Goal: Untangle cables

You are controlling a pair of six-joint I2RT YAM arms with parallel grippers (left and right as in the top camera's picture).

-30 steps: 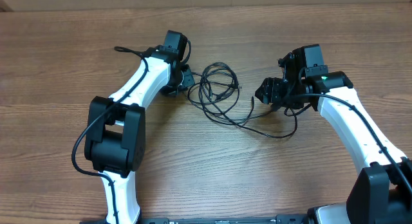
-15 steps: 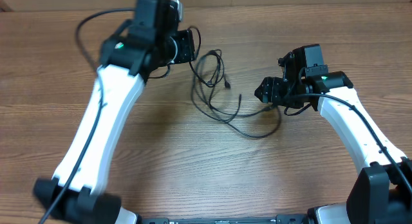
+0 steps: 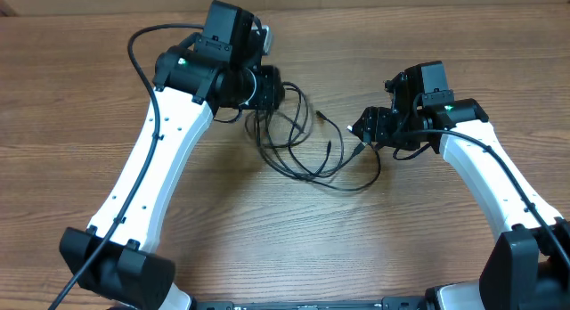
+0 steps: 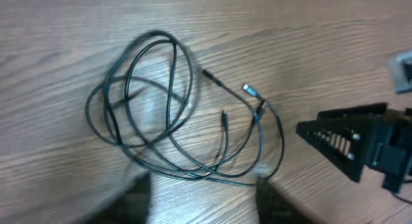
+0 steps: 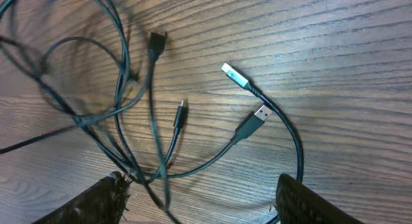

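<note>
Cables (image 3: 289, 141) lie on the desk (image 3: 427, 239) midway between its left and right edges and nearer the far edge, between the two arms. Over the last second the left arm has risen and swung toward the far edge, so the left end effector (image 3: 270, 87) now hangs above the far-left part of the bundle instead of sitting low beside it. The bundle has been dragged and loosened with that move: the loops stay crossed on the left, while several free ends now fan out toward the right end effector (image 3: 365, 132), which has not moved. That probably helps, since a silver plug (image 5: 233, 74) and a broader dark plug (image 5: 261, 112) now lie apart from the coil and look easy to pick out. In the left wrist view the fingers (image 4: 138, 198) are blurred but spread wide, with nothing between them and part of the coil still dropping to the wood below. The right fingers (image 5: 103, 198) are also spread wide and hold nothing; strands run between them near the bottom of that view, and whether any touches a finger cannot be told.
</note>
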